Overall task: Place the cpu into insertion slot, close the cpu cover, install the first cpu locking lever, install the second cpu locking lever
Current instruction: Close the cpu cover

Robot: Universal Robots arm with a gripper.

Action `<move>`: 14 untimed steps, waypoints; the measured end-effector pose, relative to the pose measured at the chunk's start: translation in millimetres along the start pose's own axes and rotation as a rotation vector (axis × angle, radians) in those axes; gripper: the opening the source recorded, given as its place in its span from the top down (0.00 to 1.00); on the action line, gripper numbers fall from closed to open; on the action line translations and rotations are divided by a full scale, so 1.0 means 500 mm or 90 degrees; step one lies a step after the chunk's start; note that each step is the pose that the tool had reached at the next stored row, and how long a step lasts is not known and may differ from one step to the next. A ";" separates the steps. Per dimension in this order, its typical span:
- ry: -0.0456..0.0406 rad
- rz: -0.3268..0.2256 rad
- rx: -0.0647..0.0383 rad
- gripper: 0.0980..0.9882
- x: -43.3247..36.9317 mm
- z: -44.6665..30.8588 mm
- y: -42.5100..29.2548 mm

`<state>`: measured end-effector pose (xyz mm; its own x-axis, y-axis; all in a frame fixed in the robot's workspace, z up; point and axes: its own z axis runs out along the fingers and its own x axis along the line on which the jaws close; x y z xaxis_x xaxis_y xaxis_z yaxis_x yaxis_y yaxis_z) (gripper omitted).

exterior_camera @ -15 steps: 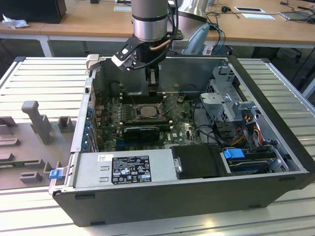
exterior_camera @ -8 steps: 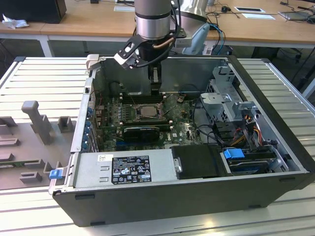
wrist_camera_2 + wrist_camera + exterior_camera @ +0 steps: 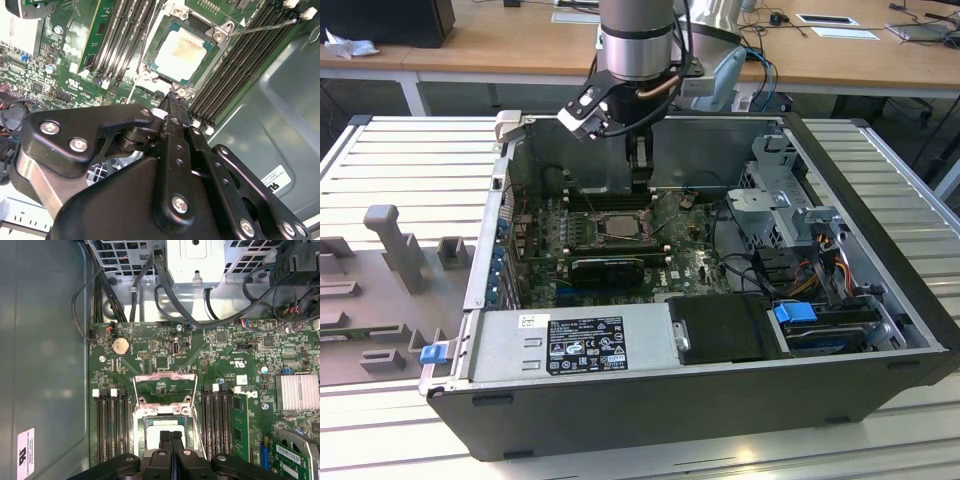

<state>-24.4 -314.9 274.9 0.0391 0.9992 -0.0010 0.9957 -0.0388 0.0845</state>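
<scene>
Even bright room light, soft shadow inside the computer case, pale sheen on the cpu top

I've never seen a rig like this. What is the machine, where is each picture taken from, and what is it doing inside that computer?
This is one robot arm with a two-fingered hand. The exterior view looks from outside at an open computer case lying on a slatted metal table; the arm reaches down into it. Both wrist views come from cameras on the arm, looking past the hand at the green motherboard. The cpu already sits in the insertion slot, and the cpu cover appears swung open. The hand's fingers are pressed together, holding nothing, close above the slot.
</scene>
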 end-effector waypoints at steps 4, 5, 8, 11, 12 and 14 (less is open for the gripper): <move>0.0000 0.000 0.000 0.99 0.000 0.000 0.004; 0.0000 0.000 0.000 0.99 0.000 0.000 0.004; 0.0000 0.000 0.000 0.99 0.000 -0.001 0.005; 0.0000 0.000 0.000 0.99 0.000 -0.001 0.006; 0.0000 0.000 0.000 0.99 0.000 -0.002 0.007; 0.0000 0.000 0.000 0.99 0.000 -0.002 0.009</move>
<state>-20.2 -314.9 276.0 0.0390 0.9992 -0.0010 0.9957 -0.0387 0.0845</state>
